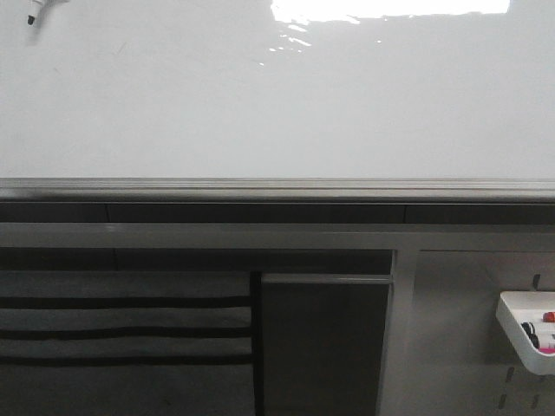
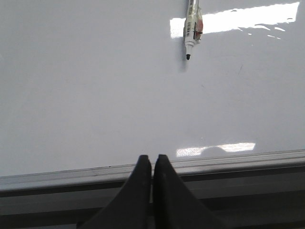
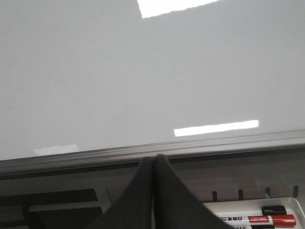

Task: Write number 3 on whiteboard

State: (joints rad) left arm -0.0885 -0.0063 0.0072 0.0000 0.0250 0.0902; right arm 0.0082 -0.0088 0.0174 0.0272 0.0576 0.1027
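Note:
The whiteboard (image 1: 277, 95) fills the upper front view, glossy and white, with a grey metal rail (image 1: 277, 186) along its lower edge. No number 3 shows on it. A white marker (image 2: 192, 28) with a black tip hangs against the board, seen in the left wrist view and at the top left of the front view (image 1: 36, 12). My left gripper (image 2: 152, 160) is shut and empty, in front of the rail. My right gripper (image 3: 153, 160) is shut and empty, below the board's rail (image 3: 152, 150). Neither gripper shows in the front view.
A grey pegboard panel (image 1: 468, 329) at the lower right carries a white tray (image 1: 520, 334) with markers; the tray's red-capped marker (image 3: 267, 220) shows in the right wrist view. A dark panel (image 1: 325, 342) and slatted shelves (image 1: 126, 329) lie below the rail.

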